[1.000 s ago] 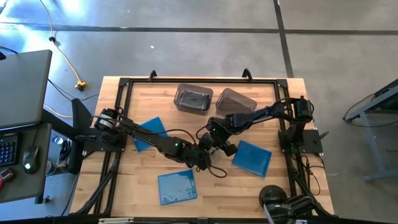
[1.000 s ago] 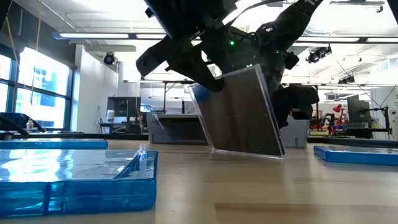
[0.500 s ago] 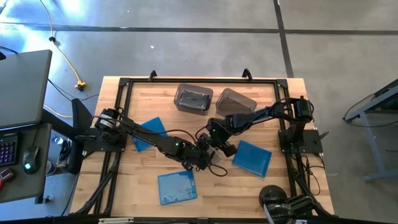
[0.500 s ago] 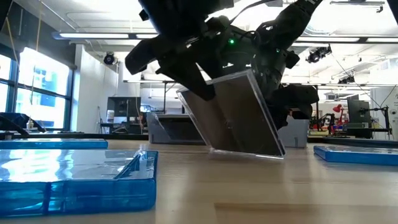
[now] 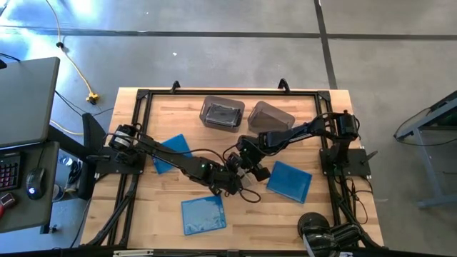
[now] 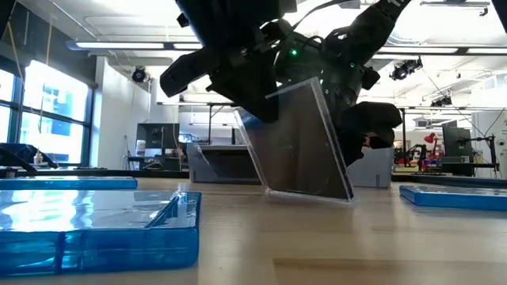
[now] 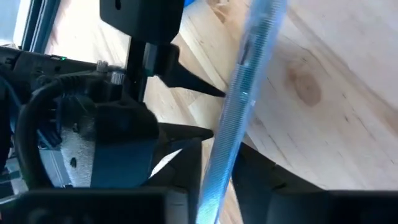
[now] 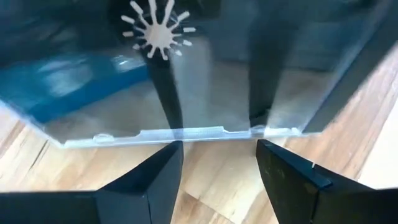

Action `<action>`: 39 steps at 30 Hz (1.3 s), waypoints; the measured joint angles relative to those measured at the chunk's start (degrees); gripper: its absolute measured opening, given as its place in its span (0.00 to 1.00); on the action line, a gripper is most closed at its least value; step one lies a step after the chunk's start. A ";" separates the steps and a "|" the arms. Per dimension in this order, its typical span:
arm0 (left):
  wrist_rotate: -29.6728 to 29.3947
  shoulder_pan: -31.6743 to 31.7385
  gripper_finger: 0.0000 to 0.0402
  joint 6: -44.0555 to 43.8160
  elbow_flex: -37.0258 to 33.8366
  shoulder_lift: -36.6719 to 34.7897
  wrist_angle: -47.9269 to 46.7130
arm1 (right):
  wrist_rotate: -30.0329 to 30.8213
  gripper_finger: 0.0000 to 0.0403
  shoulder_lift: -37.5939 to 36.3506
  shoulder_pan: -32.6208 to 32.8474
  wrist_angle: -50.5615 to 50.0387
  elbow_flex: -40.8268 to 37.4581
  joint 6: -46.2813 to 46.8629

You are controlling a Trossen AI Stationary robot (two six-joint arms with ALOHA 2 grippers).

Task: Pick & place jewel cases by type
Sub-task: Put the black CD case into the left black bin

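Wooden table (image 5: 164,207) with light planked top, bordered by a black metal frame (image 5: 139,95). Two translucent grey bins (image 5: 222,113) (image 5: 270,114) stand side by side near the table's far edge; the left one holds a dark object. Grey concrete floor (image 5: 214,43) surrounds the table, crossed by a yellow cable (image 5: 75,68). At far left, a desk (image 5: 25,107) carries a keyboard (image 5: 8,172) and mouse (image 5: 33,187). Beyond the table: windows (image 6: 47,119) and ceiling strip lights (image 6: 119,45).
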 joint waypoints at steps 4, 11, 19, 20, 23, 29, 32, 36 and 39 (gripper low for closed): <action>1.05 -0.10 0.10 0.02 0.00 0.00 -0.84 | 0.98 0.51 0.00 -0.04 0.22 0.00 -0.09; 2.21 -0.54 0.07 -1.59 0.00 0.00 -3.86 | 3.90 0.51 -0.34 -0.02 0.09 0.07 0.19; -2.50 -3.51 0.08 -3.08 0.00 0.00 -8.27 | 15.80 0.51 -7.44 0.37 -4.88 0.07 -0.20; -3.17 -3.90 0.08 -3.43 0.00 0.00 -8.97 | 17.24 0.51 -9.08 0.41 -5.47 0.07 -0.22; -5.95 -4.99 0.08 -5.73 0.00 0.00 -10.90 | 21.00 0.51 -14.39 1.29 -7.75 0.07 0.15; -18.79 -6.37 0.09 -10.50 -0.02 0.00 -15.90 | 27.73 0.51 -26.40 4.50 -8.42 0.07 0.40; -25.78 -6.79 0.09 -12.12 -0.02 0.00 -18.66 | 30.76 0.51 -31.84 6.46 -8.12 0.07 3.52; -35.51 -6.77 0.09 -12.80 -0.04 0.00 -22.08 | 32.57 0.51 -37.78 9.04 -8.11 0.07 9.65; -43.77 -6.38 0.09 -13.73 -0.02 0.00 -24.05 | 32.37 0.51 -40.55 11.33 -8.07 0.07 11.71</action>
